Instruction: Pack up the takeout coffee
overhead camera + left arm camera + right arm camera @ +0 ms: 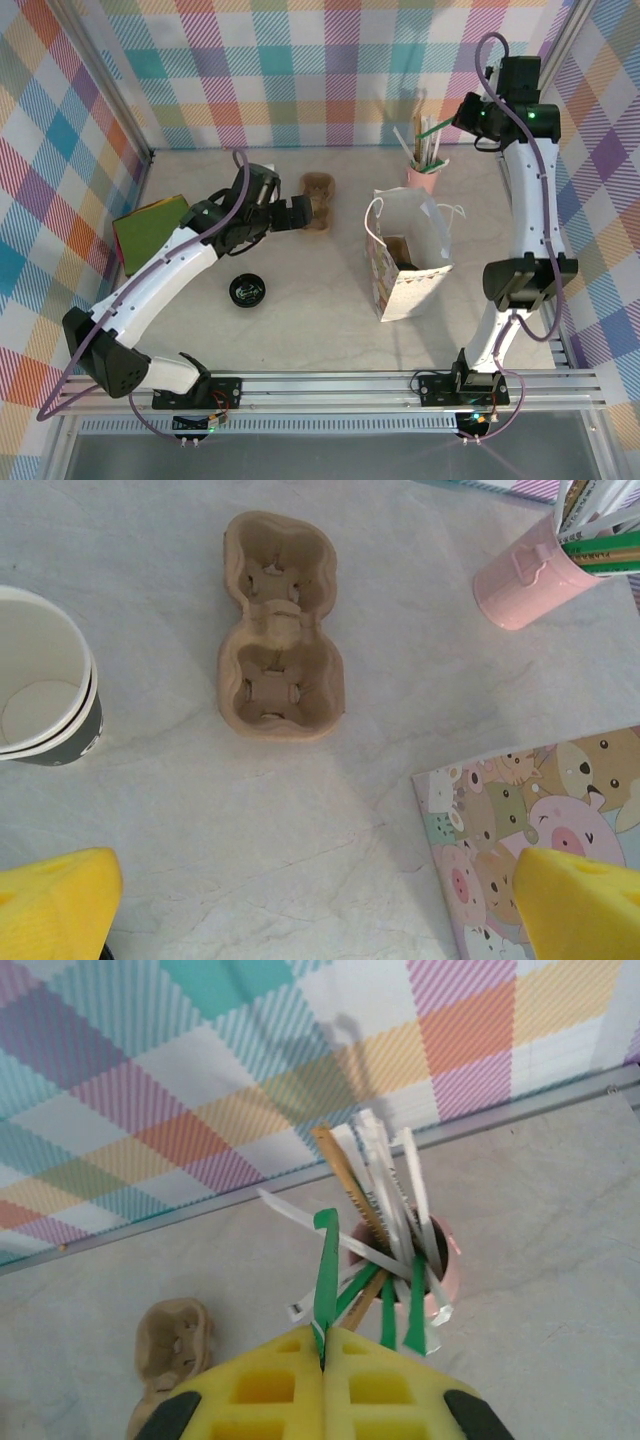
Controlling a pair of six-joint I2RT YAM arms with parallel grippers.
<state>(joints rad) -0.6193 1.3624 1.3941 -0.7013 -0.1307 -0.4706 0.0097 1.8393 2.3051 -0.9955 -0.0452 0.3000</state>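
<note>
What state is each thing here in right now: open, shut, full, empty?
Left claw, open, empty.
Right claw, shut on green stick.
Paper bag, upright, mouth open.
Cup carrier, both slots empty.
Lidless cups, nested, upright, empty.
Pink holder, upright, holding sticks.
Black lid, loose on the table.

In the left wrist view, the frame edges are cutting off the stacked paper cups (pixel 45 685), the pink holder (pixel 525 580) and the printed bag (pixel 500 820). From above, a dark shape (pixel 404 262) is sitting inside the bag, possibly a cup; too small to tell.
</note>
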